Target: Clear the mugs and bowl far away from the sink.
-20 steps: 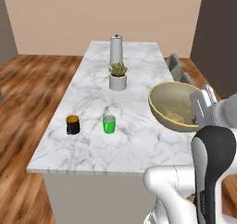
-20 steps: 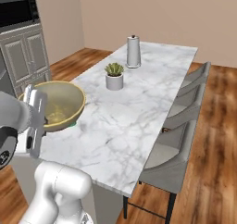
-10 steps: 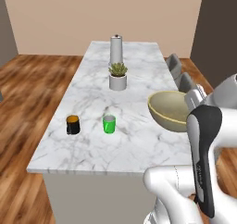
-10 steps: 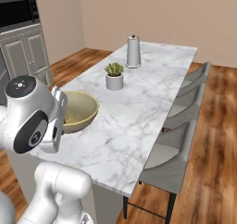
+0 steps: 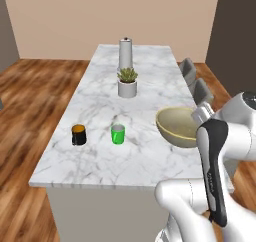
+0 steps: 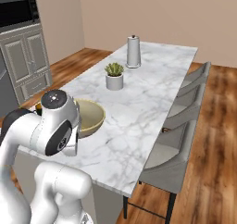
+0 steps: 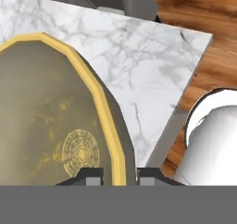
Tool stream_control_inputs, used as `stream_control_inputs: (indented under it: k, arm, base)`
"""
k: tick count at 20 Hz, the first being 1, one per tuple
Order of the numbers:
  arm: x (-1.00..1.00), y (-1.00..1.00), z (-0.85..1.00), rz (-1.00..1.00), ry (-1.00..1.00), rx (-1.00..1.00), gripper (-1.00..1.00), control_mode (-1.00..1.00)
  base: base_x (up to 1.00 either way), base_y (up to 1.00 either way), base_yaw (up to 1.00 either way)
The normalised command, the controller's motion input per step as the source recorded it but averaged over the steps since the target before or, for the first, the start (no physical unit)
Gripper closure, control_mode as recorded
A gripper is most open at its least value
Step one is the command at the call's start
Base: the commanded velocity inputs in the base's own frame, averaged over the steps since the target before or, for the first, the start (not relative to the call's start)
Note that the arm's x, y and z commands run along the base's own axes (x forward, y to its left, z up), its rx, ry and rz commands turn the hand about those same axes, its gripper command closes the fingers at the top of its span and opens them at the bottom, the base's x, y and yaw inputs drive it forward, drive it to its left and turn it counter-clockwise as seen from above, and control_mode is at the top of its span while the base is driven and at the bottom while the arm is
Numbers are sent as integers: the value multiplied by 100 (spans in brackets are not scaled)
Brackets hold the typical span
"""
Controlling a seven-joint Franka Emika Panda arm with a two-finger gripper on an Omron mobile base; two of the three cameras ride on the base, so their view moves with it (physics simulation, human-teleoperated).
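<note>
The tan-olive bowl [image 5: 176,126] with a yellow rim hangs low over the marble counter [image 5: 100,161] near its right edge. I cannot tell whether it touches the top. My gripper [image 5: 202,116] is shut on its rim; in the hand view the rim runs between the two fingertips of the gripper [image 7: 119,175], with the bowl [image 7: 51,116] to the left. The green mug [image 5: 118,134] and the black mug [image 5: 78,134] stand side by side at the counter's near left. In the right base view my arm covers part of the bowl [image 6: 92,115]. The sink is out of view.
A white pot with a plant [image 5: 127,84] stands mid-counter and a silver cylinder [image 5: 125,51] behind it. Grey chairs [image 6: 183,112] line the counter's right side. Cabinets [image 6: 25,63] stand at the far left in the right base view. Wood floor surrounds the island.
The arm has folded in and brought the bowl down and a little inward over the counter. Both mugs, the plant and the base have stayed put.
</note>
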Motion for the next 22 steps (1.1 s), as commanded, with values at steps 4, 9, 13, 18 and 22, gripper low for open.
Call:
stream_control_inputs:
  k: [4,9,13,18,22]
  arm:
    - [61,-15,-52,10,-6,0,100,-100]
    - [97,-31,-32,2,14,0,100,-100]
    - [100,-38,-36,4,28,0,100,-100]
    - [99,-27,-35,5,17,0,100,-100]
    - [73,-9,-25,10,-4,0,100,-100]
  base:
    - [0,0,0]
    - [0,0,0]
    - [0,0,0]
    - [0,0,0]
    - [0,0,0]
